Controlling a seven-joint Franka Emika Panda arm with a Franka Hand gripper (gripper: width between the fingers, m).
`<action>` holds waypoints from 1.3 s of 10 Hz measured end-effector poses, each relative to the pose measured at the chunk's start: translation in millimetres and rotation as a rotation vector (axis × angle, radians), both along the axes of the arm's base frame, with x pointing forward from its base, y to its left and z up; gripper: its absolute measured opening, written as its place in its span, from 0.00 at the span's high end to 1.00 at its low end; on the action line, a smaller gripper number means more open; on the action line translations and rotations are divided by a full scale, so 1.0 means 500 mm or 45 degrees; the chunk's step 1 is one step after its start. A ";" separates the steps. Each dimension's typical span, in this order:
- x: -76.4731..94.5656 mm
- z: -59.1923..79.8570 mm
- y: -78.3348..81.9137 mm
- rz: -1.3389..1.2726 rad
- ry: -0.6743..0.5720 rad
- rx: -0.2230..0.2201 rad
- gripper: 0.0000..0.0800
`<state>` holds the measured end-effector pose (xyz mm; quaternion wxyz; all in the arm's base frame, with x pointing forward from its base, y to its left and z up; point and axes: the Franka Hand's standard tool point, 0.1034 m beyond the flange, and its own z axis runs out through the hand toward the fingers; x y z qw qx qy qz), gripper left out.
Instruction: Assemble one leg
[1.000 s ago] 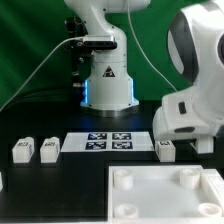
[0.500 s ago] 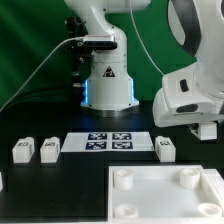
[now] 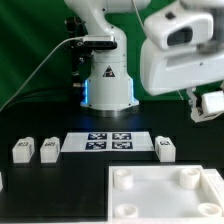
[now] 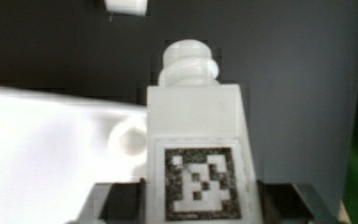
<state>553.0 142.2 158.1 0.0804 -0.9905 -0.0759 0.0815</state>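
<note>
Since half a second ago your arm has climbed: bulky wrist housing now sits high at exterior view's right, well above worktop (image 3: 60, 185). Pincer (image 4: 197, 205) clenched on leg (image 4: 197, 150), held aloft, tag facing wrist camera, peg end pointing away from fingers (image 4: 112, 206). White panel (image 3: 165, 192) lies below. Three other legs (image 3: 166, 149) rest on worktop.

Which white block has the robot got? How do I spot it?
Look at the big white arm at the exterior view's right. The gripper under it holds the leg in the air; the other leg nearby sits on the black table.
</note>
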 end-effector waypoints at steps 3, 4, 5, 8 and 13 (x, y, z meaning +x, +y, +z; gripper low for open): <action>-0.008 -0.013 -0.014 -0.058 -0.390 0.004 0.63; 0.003 -0.016 -0.023 -0.049 -0.491 0.010 0.63; 0.059 -0.008 -0.055 0.007 -0.677 0.009 0.63; 0.145 0.023 -0.074 -0.015 -1.149 0.014 0.63; 0.130 -0.019 -0.076 -0.008 -1.057 0.012 0.63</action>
